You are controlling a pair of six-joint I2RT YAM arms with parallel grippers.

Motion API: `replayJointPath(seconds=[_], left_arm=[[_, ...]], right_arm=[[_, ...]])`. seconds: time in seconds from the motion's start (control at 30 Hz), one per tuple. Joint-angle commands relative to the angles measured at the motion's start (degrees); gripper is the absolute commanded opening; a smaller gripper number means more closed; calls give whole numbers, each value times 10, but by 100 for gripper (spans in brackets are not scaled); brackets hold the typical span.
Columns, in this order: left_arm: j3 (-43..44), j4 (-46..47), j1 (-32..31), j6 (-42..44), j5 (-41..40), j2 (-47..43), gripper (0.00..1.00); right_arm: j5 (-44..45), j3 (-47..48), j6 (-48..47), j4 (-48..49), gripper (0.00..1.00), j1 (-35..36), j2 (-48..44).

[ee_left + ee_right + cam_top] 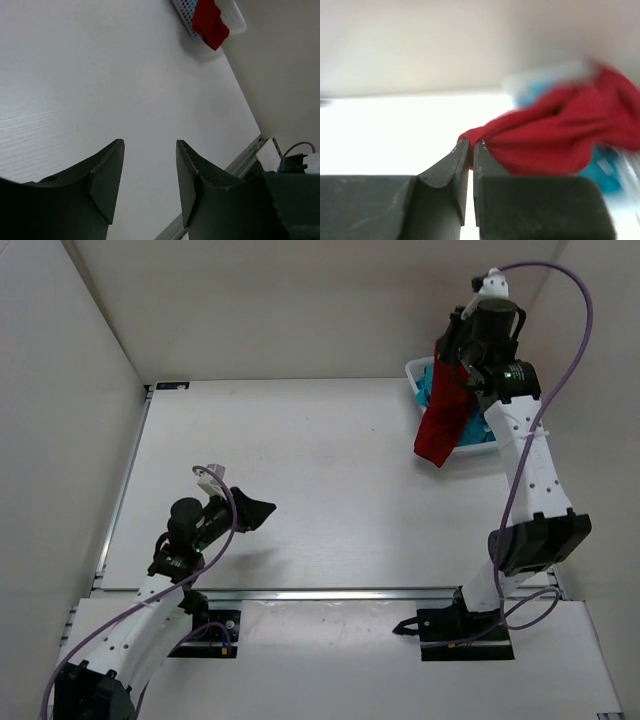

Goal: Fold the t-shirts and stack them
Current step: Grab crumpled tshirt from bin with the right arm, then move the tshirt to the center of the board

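Right claw point(468, 144) pinches red shirt point(545, 145); top view shows it too.

Jaws of the right gripper point(471, 146) nearly together, tips pinching an edge of the dark red t-shirt point(555, 135). Cloth bunches off to the right of the fingers, blurred. Teal t-shirt point(606, 176) shows behind it, far right. Pale smear above the red, probably the basket point(547, 76) rim. White table point(395, 135) beyond the fingertips.

White table point(300, 490) amid plain pale walls point(280, 300), even light
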Motion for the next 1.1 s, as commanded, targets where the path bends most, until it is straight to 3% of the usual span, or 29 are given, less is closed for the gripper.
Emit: replayJointPath(seconds=[0.0,0.2,0.33,0.5,0.63,0.9,1.07], left_arm=[[36,-7,23,7,14,-3,56],[34,-17,46,-14,1,-8,58],[27,-19,60,-24,2,-22,60],[17,-21,64,-35,11,-41,61],[-13,-11,54,-46,6,-46,63],[-53,-84,8,32,-101,-51,70],[-46,-136,-17,63,-155,-37,74]], right_arm=[[-82,89,-2,15,0,71,-54],[-187,236,-4,45,0,222,-55],[-276,215,42,118,0,219,-79],[-460,54,196,271,1,71,-120],[-538,-56,272,361,0,-2,-116],[-513,-297,270,418,0,-58,-56],[-467,-342,235,377,0,-50,-41]])
